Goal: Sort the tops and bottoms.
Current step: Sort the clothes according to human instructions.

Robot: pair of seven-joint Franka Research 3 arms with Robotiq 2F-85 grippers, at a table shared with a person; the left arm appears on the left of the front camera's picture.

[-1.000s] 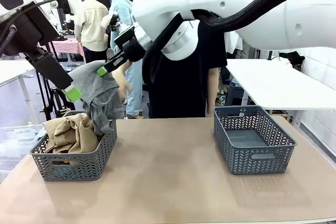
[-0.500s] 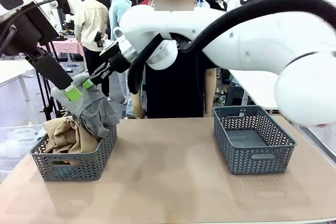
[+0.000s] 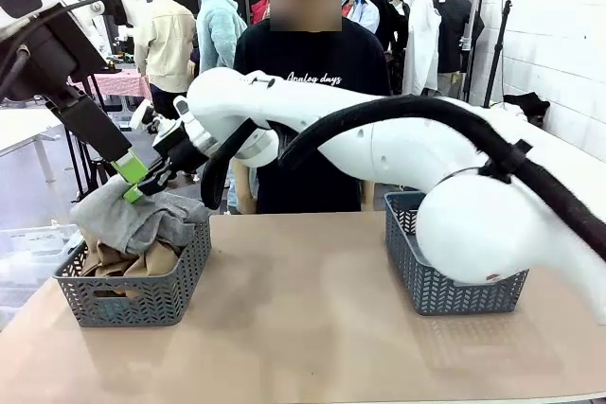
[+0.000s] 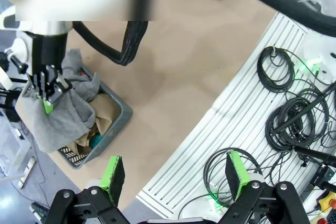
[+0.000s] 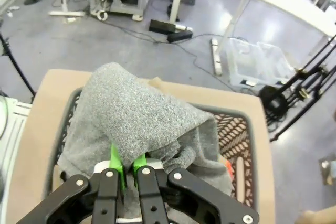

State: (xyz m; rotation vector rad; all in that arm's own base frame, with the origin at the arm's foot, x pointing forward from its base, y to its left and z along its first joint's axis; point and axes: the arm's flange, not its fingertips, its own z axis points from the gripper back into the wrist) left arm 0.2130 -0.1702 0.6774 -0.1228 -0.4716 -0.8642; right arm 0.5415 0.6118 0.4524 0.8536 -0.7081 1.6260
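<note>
Heather grey garment (image 3: 128, 219) drapes over the left basket (image 3: 142, 295), atop the tan khaki garment (image 3: 156, 260). Right gripper (image 3: 133, 195) pinches its top at 12 o'clock. Left gripper (image 4: 173, 174) hangs spread, empty.

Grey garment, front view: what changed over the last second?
The right pincer, shut on the grey garment, swung left and down across the table, lowering the garment from mid-air onto the tan garment in the left basket. It has not let go. The left pincer stayed open and raised at the left, and the right basket stayed put.
</note>
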